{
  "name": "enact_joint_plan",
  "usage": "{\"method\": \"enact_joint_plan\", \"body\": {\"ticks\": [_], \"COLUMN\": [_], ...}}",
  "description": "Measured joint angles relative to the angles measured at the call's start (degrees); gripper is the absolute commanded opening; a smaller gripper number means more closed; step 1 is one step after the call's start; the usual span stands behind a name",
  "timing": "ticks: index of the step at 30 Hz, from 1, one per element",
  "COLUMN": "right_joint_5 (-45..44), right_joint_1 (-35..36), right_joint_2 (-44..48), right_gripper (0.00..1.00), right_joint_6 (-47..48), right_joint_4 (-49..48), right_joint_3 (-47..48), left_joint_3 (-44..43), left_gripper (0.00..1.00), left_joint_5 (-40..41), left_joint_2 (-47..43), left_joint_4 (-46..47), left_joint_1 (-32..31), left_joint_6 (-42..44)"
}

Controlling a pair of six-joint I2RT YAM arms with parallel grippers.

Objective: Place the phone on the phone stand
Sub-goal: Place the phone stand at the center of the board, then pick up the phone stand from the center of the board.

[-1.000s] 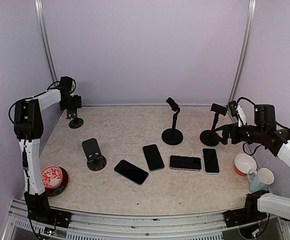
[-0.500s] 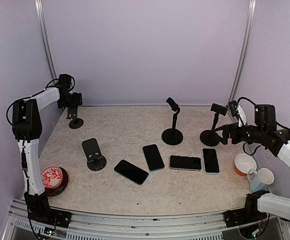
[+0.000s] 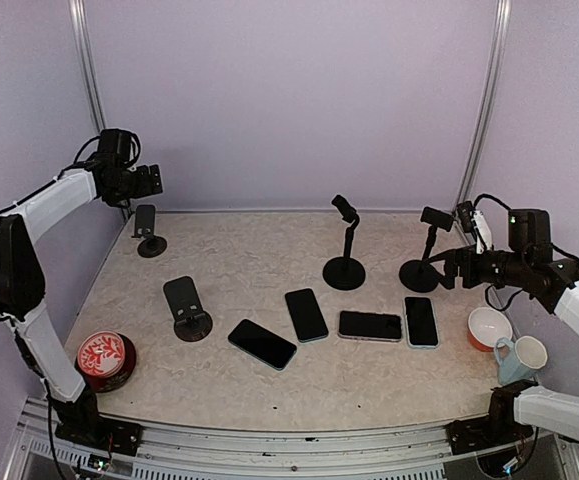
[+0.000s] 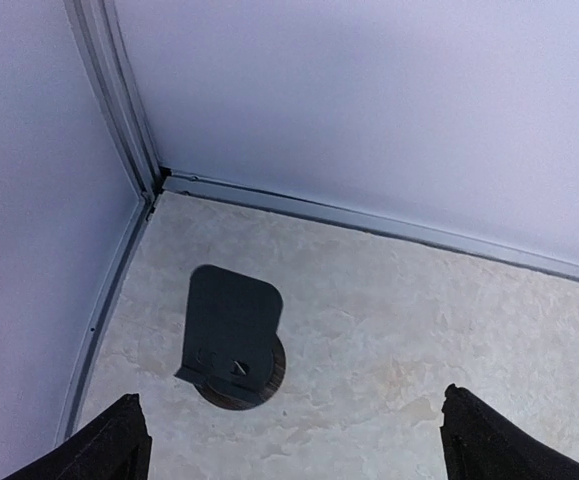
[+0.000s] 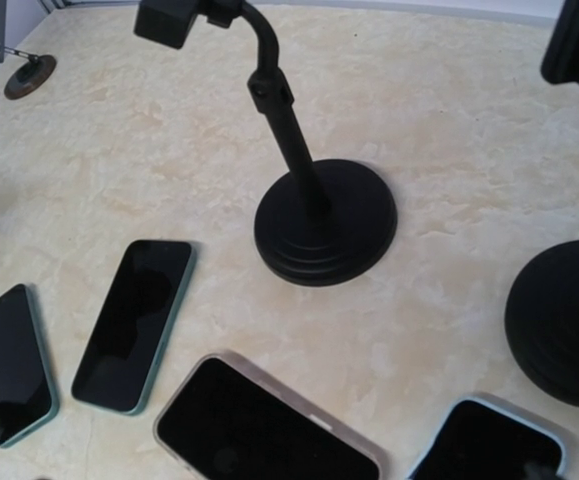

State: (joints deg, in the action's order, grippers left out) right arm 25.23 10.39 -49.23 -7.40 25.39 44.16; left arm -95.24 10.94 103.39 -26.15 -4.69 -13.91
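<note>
Several black phones lie flat mid-table: one at the left (image 3: 263, 343), one beside it (image 3: 307, 314), one crosswise (image 3: 370, 325) and one at the right (image 3: 421, 321). Two plate-type stands, a small one (image 3: 147, 230) in the far left corner and a larger one (image 3: 186, 308), and two pole stands, one (image 3: 346, 246) at the middle and one (image 3: 424, 250) to its right, are all empty. My left gripper (image 3: 137, 181) hovers open above the small stand (image 4: 231, 335), its fingertips (image 4: 119, 440) clear of it. My right gripper (image 3: 449, 268) hangs by the right pole stand, above the phones (image 5: 259, 425); its fingers do not show in the wrist view.
A red patterned tin (image 3: 106, 357) sits at the near left. An orange bowl (image 3: 487, 327) and a pale mug (image 3: 521, 356) sit at the near right. Purple walls and metal posts close the back and sides.
My left gripper has risen up and back from the small corner stand, which stays on the table. The right arm and the phones have not moved.
</note>
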Motion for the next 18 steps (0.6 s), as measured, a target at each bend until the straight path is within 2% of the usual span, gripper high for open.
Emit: {"method": "enact_joint_plan", "body": {"ticks": [3, 10, 18], "right_joint_5": [0.02, 0.02, 0.02], "right_joint_1": [0.00, 0.28, 0.39], "right_joint_2": [-0.07, -0.42, -0.81], "right_gripper": [1.00, 1.00, 1.00], "right_joint_6": [-0.02, -0.20, -0.22], "right_joint_4": [-0.02, -0.07, -0.44], "right_joint_3": [0.00, 0.00, 0.02], "left_joint_3": [6.56, 13.94, 20.83], "left_gripper": [0.99, 0.99, 0.99], "left_joint_5": [0.07, 1.60, 8.33], "left_joint_2": [-4.90, -10.58, -18.34], "left_joint_4": [0.44, -0.31, -4.35], "left_joint_1": [-3.61, -11.23, -19.52], "left_joint_6": [-0.83, -4.52, -16.50]}}
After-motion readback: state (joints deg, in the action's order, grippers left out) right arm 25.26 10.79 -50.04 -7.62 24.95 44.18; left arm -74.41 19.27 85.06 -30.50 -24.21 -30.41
